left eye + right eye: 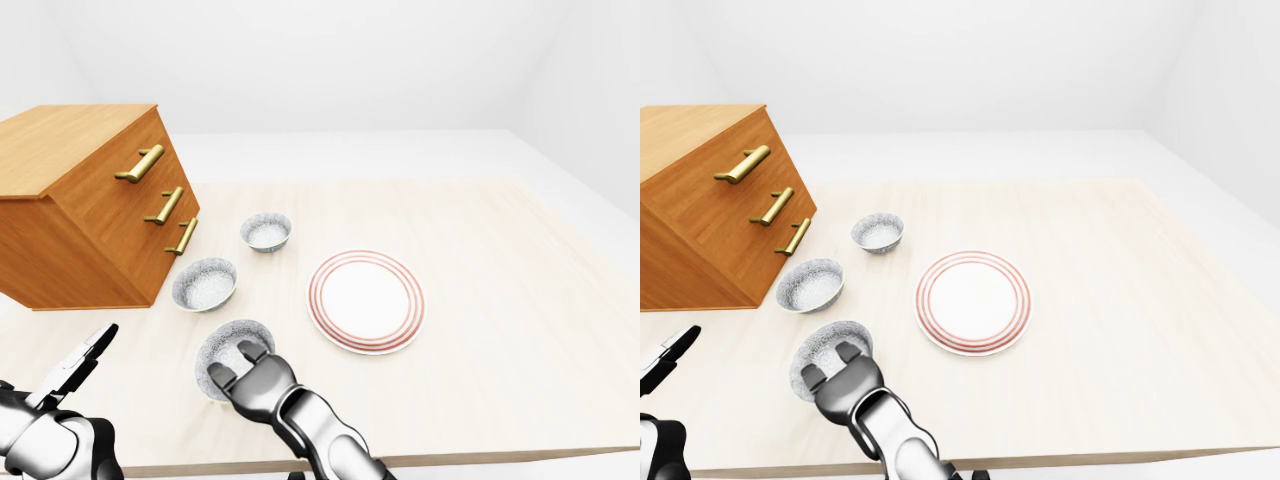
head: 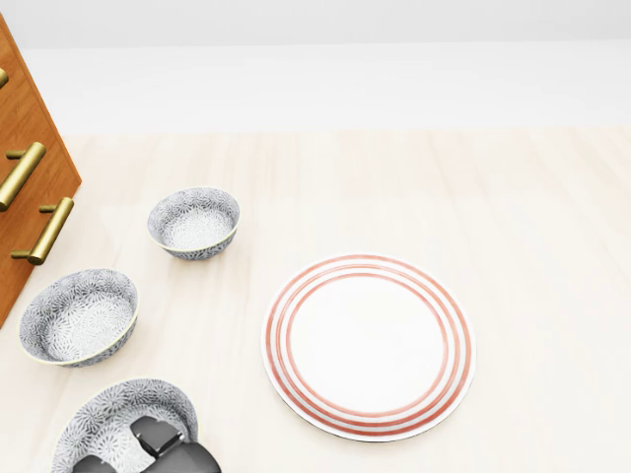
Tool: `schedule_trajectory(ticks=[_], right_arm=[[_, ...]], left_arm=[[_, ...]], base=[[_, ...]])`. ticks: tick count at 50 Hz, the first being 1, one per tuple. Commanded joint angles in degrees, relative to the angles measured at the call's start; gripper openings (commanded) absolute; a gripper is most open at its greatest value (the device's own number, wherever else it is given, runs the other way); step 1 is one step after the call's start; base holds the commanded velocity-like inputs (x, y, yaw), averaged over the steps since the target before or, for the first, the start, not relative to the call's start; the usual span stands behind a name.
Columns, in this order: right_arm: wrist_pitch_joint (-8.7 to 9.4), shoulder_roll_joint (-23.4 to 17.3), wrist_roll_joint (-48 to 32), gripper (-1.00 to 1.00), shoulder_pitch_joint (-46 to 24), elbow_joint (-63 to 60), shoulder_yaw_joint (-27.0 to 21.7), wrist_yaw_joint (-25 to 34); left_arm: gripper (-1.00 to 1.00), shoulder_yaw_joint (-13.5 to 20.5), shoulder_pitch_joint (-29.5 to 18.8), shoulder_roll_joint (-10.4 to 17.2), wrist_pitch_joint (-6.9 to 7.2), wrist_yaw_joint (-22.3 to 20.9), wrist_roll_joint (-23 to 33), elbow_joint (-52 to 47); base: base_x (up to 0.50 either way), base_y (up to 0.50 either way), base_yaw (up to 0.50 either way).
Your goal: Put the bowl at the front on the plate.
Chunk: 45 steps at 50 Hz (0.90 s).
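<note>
Your right hand (image 1: 243,372) sits over the nearest patterned bowl (image 1: 226,342) at the table's (image 1: 520,330) bottom edge, fingers reaching into it though I cannot tell whether they grip, left of the red-ringed plate (image 1: 366,300), while your left hand (image 1: 75,365) hovers with fingers spread.

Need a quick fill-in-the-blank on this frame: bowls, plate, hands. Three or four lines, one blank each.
1. The number of patterned bowls on the table is ____.
2. The rings on the plate are ____ in colour.
3. The right hand has its fingers at the bowl nearest the table's ____ edge in the left-eye view.
4. The wooden drawer chest has ____ brass handles.

Missing words: three; red; bottom; three
</note>
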Motion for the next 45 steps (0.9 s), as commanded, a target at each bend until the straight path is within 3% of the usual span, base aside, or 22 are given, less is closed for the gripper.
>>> schedule_trajectory(ticks=[1, 8, 22, 38, 39, 40, 45], right_arm=[[1.04, 0.0, 0.3, 1.00, 0.4, 0.7, 0.2, -0.4], [2.18, 1.3, 0.0, 1.00, -0.9, 2.2, -0.3, -0.2], [0.89, 2.1, 0.5, 1.00, -2.7, 7.1, -3.2, -0.9], [1.38, 2.6, 2.1, 1.00, -2.7, 10.2, -4.5, -2.4], [1.36, 2.4, 2.0, -0.40, -2.6, 9.3, -4.2, -2.4], [1.43, 2.3, 1.9, -1.00, -2.5, 8.9, -4.1, -2.4], [1.44, 2.0, 2.0, -1.00, -2.5, 7.8, -3.8, -2.3]], left_arm=[[1.00, 0.0, -0.1, 0.0, 0.00, 0.0, 0.0, 0.3], [1.00, -0.1, -0.1, 0.1, 0.00, 0.0, 0.1, 0.4], [1.00, -0.2, -0.1, 0.1, 0.00, 0.0, 0.0, 0.5], [1.00, 0.2, 0.0, 0.1, 0.00, 0.0, -0.3, -0.5], [1.00, 0.2, 0.0, 0.1, 0.00, 0.0, -0.2, -0.4], [1.00, 0.2, 0.0, 0.1, 0.00, 0.0, -0.2, -0.6], [1.00, 0.3, 0.0, 0.0, 0.00, 0.0, -0.2, -0.5]], base=[[0.00, 0.00, 0.00], [0.00, 0.00, 0.00], [0.00, 0.00, 0.00], [0.00, 0.00, 0.00], [0.00, 0.00, 0.00], [0.00, 0.00, 0.00], [0.00, 0.00, 0.00]])
